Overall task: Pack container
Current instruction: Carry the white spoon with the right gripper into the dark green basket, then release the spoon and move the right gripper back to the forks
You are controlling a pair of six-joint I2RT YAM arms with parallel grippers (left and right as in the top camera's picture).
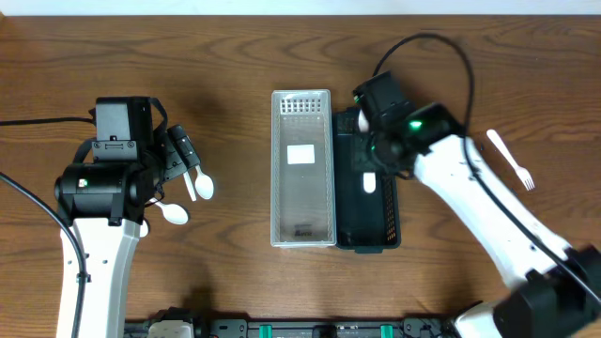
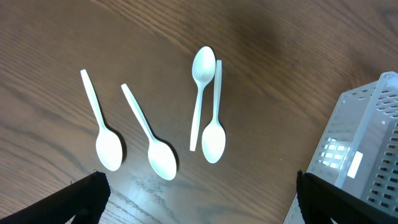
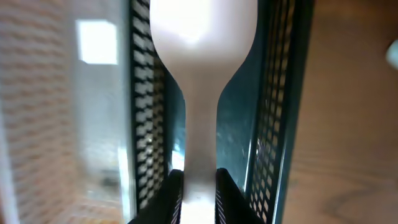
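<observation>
Currently held: a white spoon (image 3: 202, 74), its handle pinched between the fingers of my right tool (image 3: 198, 202), with the bowl end pointing away from the wrist.
Right tool state: drawn narrow, clamped on the spoon handle.
Spoon position: over the dark mesh container (image 3: 280, 93) and lined up with its length. I cannot tell whether it touches the floor of it.
Dark mesh container: lies in the middle of the surface (image 1: 235, 56), just right of the clear container (image 1: 302, 94), with their long sides touching.
Clear container: a white label shows through its floor, and its far end is perforated.
Left tool (image 1: 183, 158): spread wide with nothing between the fingers, hovering over the left side of the surface.
Loose spoons, left wrist view: four lie flat on the wood.
First spoon (image 2: 109, 149): leftmost, bowl toward the wrist.
Second spoon (image 2: 161, 158): beside the first, bowl toward the wrist, apart from it.
Third spoon (image 2: 202, 65): bowl away from the wrist.
Fourth spoon (image 2: 212, 140): alongside the third, head to tail, handles touching or nearly so.
Fork (image 1: 512, 160): white, on the surface at my right, well apart from both containers.
</observation>
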